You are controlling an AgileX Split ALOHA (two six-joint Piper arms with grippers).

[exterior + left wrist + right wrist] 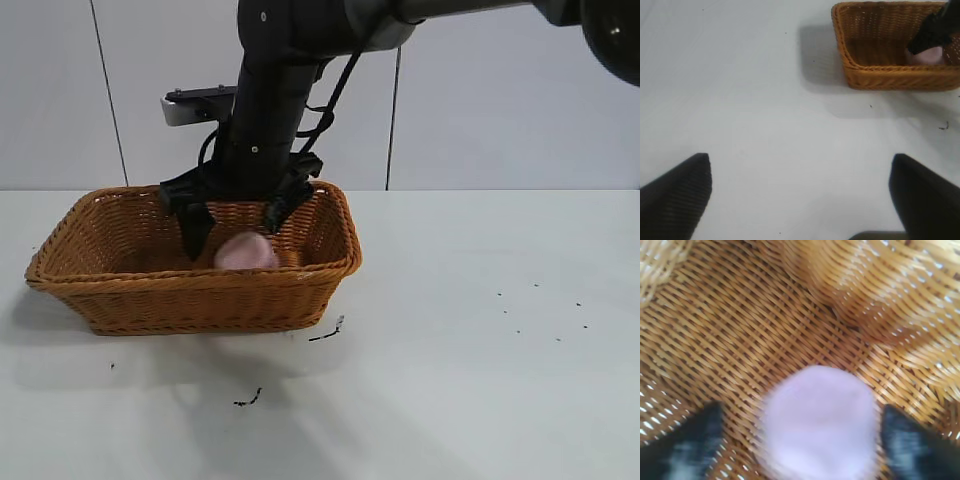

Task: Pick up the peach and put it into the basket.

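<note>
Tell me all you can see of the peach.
The peach is a small, rounded, pale-pink thing that looks soft, with no leaf mark showing in these views. It sits inside the basket, toward the right end as the exterior view shows it, against the woven floor. The right gripper hangs over it with fingers spread to either side, gaps showing, so it appears released. Its underside is hidden by the near wall.

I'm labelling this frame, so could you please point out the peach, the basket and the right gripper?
peach (246, 252): exterior view, its pink top showing above the front rim.
basket (200, 283): exterior view, on the braided front rim.
right gripper (232, 228): exterior view, midway between its spread fingertips, inside the basket.
</note>
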